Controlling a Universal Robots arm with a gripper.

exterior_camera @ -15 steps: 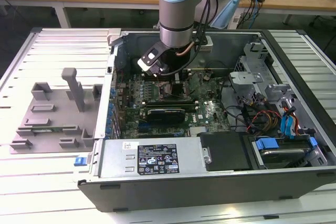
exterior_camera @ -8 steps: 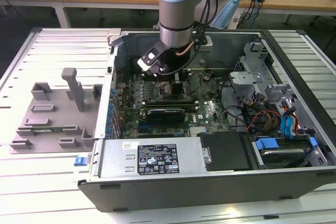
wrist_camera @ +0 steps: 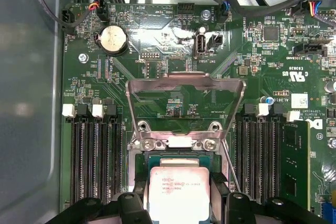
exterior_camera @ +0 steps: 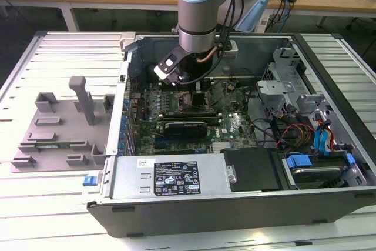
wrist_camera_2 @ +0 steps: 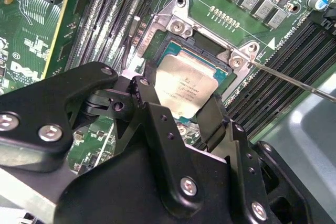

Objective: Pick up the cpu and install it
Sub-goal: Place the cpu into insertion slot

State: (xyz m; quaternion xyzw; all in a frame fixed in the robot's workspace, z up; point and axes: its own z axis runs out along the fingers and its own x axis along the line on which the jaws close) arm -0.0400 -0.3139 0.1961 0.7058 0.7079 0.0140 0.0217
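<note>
End effector [wrist_camera_2: 181, 98] fingers are closed on opposite edges of the cpu [wrist_camera_2: 184, 85], holding it at the open motherboard socket [wrist_camera: 157, 160], in the upper centre of the exterior view.

Exterior view: arm wrist [exterior_camera: 200, 24] blocks the socket area, so seating can't be checked there. Second wrist view: gripper [wrist_camera_2: 178, 103] fingers [wrist_camera_2: 157, 124] cover the cpu [wrist_camera_2: 184, 87] corner nearest them and part of the socket frame [wrist_camera_2: 173, 22]. Socket lever [wrist_camera_2: 294, 81] runs off the picture edge. First wrist view: one cpu [wrist_camera: 178, 187] edge is cut off by the picture edge. Can't tell if cpu is fully down.
</note>
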